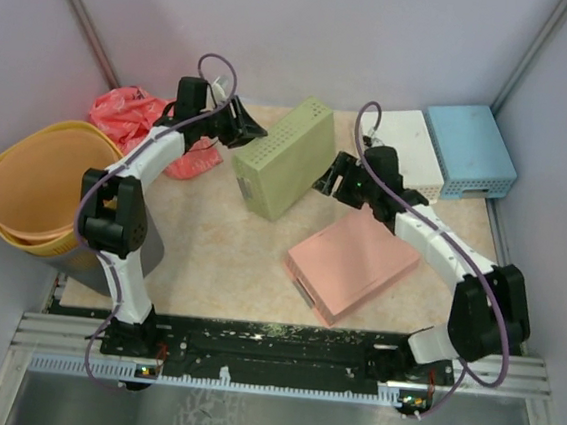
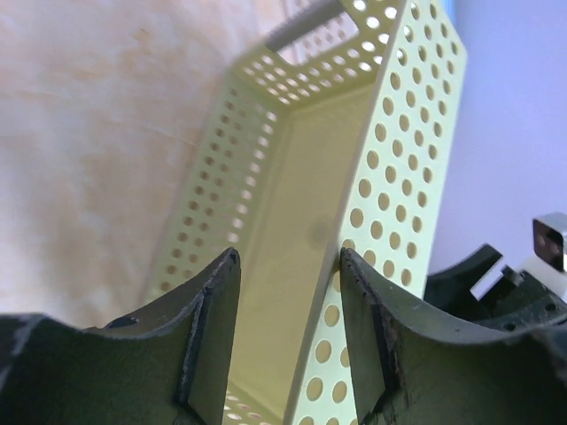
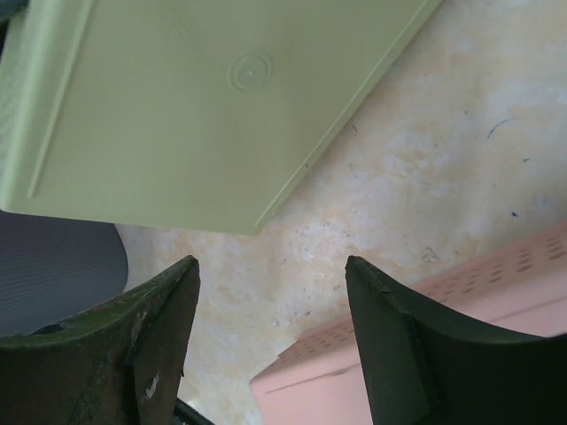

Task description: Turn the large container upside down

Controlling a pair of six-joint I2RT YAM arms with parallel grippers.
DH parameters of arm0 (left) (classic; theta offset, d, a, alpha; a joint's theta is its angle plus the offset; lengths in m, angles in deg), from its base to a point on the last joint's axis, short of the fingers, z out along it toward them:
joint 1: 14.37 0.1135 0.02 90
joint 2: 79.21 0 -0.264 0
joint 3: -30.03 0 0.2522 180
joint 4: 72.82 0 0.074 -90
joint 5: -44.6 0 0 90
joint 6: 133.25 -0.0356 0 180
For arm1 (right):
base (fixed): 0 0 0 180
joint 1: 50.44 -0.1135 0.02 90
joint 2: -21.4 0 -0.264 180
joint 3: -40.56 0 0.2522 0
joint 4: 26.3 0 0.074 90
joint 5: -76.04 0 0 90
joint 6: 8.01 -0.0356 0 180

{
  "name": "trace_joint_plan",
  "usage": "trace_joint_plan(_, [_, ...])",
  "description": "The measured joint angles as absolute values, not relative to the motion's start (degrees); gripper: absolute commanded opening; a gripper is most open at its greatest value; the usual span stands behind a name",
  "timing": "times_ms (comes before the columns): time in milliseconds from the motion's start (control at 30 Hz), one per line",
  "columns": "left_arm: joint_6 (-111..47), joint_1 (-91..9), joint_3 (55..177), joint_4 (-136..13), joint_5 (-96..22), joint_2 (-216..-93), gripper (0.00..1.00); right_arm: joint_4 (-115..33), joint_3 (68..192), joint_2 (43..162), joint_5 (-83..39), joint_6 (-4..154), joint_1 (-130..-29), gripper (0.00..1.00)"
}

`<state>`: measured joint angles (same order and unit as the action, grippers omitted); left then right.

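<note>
The large pale green perforated container (image 1: pixel 287 158) stands tipped on its long side in the middle of the table, its open face towards the left arm. My left gripper (image 1: pixel 251 129) is open at its far left end. In the left wrist view the container's perforated wall (image 2: pixel 390 133) runs between the jaws, close to the right finger (image 2: pixel 372 328); my left gripper (image 2: pixel 288 252) is not clamped on it. My right gripper (image 1: pixel 325 181) is open and empty beside the container's smooth base (image 3: pixel 204 97), a little apart from it (image 3: pixel 272 261).
A pink container (image 1: pixel 349 264) lies upside down at the front right, below my right gripper (image 3: pixel 496 336). White (image 1: pixel 410 149) and blue (image 1: pixel 470 150) containers sit at the back right. Stacked yellow tubs (image 1: pixel 35 184) and a red bag (image 1: pixel 127 112) are at the left.
</note>
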<state>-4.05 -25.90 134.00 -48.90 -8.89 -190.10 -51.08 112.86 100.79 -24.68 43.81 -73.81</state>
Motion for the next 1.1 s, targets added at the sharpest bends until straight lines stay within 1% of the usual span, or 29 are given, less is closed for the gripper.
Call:
trace_joint_plan(133, [-8.79, -24.79, 137.28, -43.7, -15.36, -190.1, 0.56, -49.64, 115.29, 106.39, -24.79, 42.92, -75.45, 0.67])
trace_joint_plan(367, [-16.44, -24.26, 143.16, -32.75, -28.1, -190.12, 0.59, -48.0, 115.84, 108.55, -23.85, 41.71, -75.52, 0.67])
trace_joint_plan(500, [-19.22, -24.31, 145.46, -31.15, -32.45, -190.02, 0.6, -47.74, 116.69, 112.09, -23.56, 41.23, -75.52, 0.66])
trace_joint_plan(533, [-19.72, -24.31, 145.65, -30.72, -33.28, -189.95, 0.6, -47.67, 116.93, 113.16, -23.54, 41.19, -75.52, 0.64])
trace_joint_plan(600, [-20.59, -24.35, 145.72, -29.82, -34.62, -189.67, 0.6, -48.09, 117.76, 115.2, -23.46, 41.15, -75.52, 0.56])
trace_joint_plan(667, [-21.18, -24.42, 145.72, -29.12, -35.36, -189.29, 0.6, -48.68, 119.92, 117.93, -22.89, 41.26, -75.54, 0.43])
trace_joint_plan(733, [-21.84, -24.68, 145.54, -28.55, -35.95, -188.49, 0.61, -49.12, 122.55, 120.88, -22.17, 41.3, -75.54, 0.35])
trace_joint_plan(900, [-23.74, -27.02, 145.52, -27.07, -36.1, -184.53, 0.64, -50.43, 130.59, 128.71, -20.53, 40.75, -75.56, 0.34])
trace_joint_plan(1000, [-24.7, -29.1, 145.52, -26.26, -35.69, -181.23, 0.66, -51.3, 138.24, 135.5, -19.35, 40.23, -75.67, 0.33])
trace_joint_plan(1100, [-25.42, -30.47, 145.37, -25.43, -35.21, -177.91, 0.7, -52.9, 149.52, 144.92, -18.56, 39.79, -75.93, 0.33])
